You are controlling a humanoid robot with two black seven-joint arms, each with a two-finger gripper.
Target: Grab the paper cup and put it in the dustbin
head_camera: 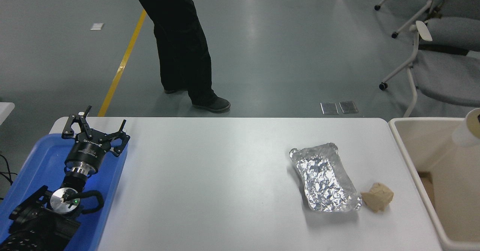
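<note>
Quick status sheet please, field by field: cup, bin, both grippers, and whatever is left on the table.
cup: paper cup at the right edge, above the open dustbin, partly cut off
right gripper: out of view
left gripper: open, parked over the blue tray
table: foil tray and brown paper wad near the right end
person: standing on the floor beyond the far edge

The scene is lit evenly and brightly from overhead. A pale streak of glare is seen on the grey floor (255, 22) beyond the worktop (225, 183). Soft, short shadows are cast beneath the foil tray (324, 178) and the brown paper wad (378, 197). Sharp glints are scattered across the foil. Focus is held throughout.
</note>
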